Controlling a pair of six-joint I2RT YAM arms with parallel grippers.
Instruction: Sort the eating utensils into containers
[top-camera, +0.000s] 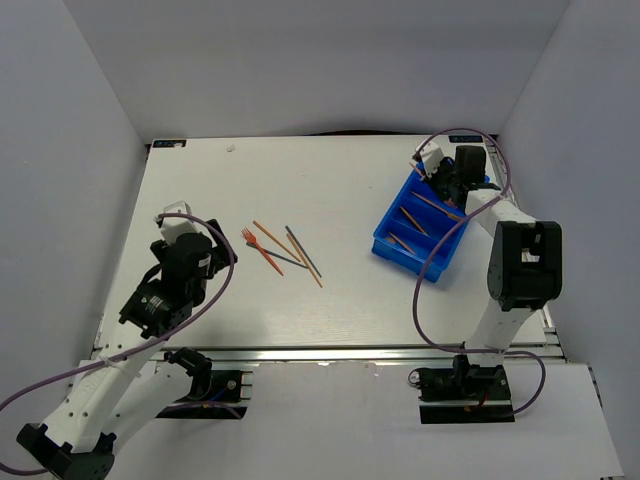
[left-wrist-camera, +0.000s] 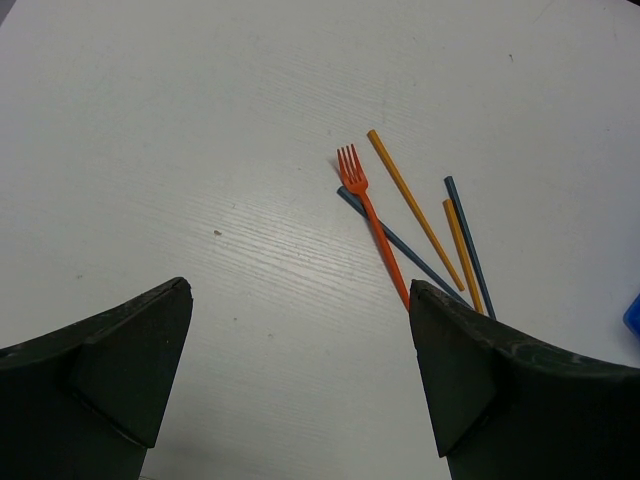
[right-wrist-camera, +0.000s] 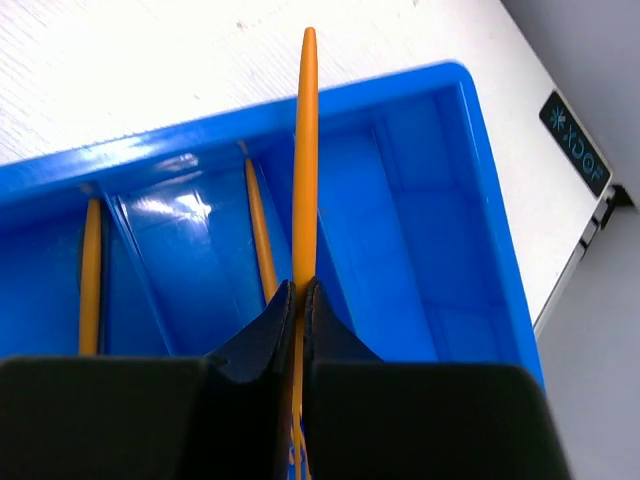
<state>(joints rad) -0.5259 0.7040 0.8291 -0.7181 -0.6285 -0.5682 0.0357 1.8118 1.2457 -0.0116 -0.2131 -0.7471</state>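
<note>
Right fingers (right-wrist-camera: 262, 345) clamped on one orange utensil (right-wrist-camera: 305, 150) over the blue tray (right-wrist-camera: 420, 230)
Three orange sticks (right-wrist-camera: 259, 230) lie inside; on the tabletop (left-wrist-camera: 180, 150) one orange fork (left-wrist-camera: 370, 215), two loose orange sticks (left-wrist-camera: 413, 205), two dark blue sticks (left-wrist-camera: 400, 243); left fingers (left-wrist-camera: 130, 370) apart

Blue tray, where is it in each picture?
Top view: the blue tray sits on the right side of the table.
Left wrist view: only a corner of it peeks in at the right edge.
Right wrist view: it fills the picture; the right gripper holds an orange utensil over it.
Shared landmark: the white table.
</note>
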